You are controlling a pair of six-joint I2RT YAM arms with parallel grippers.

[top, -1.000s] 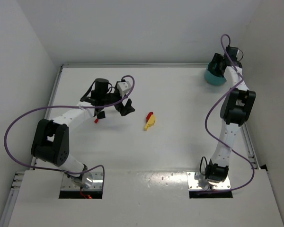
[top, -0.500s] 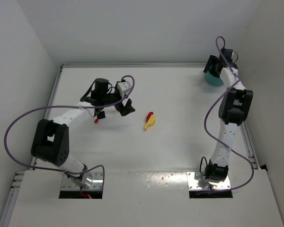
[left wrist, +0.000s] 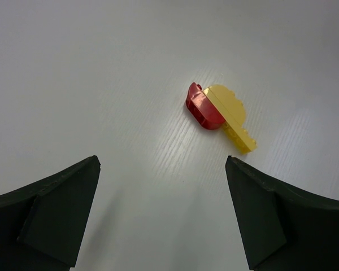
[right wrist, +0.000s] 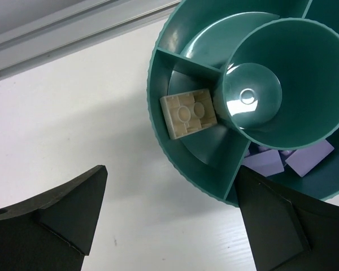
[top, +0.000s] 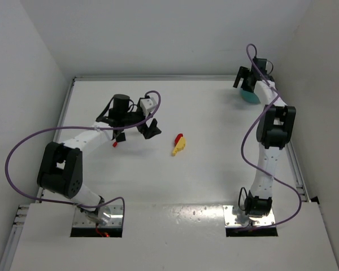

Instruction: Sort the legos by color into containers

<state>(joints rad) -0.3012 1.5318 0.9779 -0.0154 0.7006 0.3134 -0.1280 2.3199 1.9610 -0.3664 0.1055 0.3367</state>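
White table (right wrist: 73,113), teal bowl (right wrist: 296,68): cream brick (right wrist: 187,114) and purple bricks (right wrist: 288,160) in adjacent compartments (right wrist: 210,148).

Glossy teal plastic bowl (right wrist: 260,107)

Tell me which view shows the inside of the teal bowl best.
Right wrist: it looks down into the teal bowl, showing dividers, a cream brick and purple bricks. Top external shows only a teal sliver; left wrist shows nothing of it.
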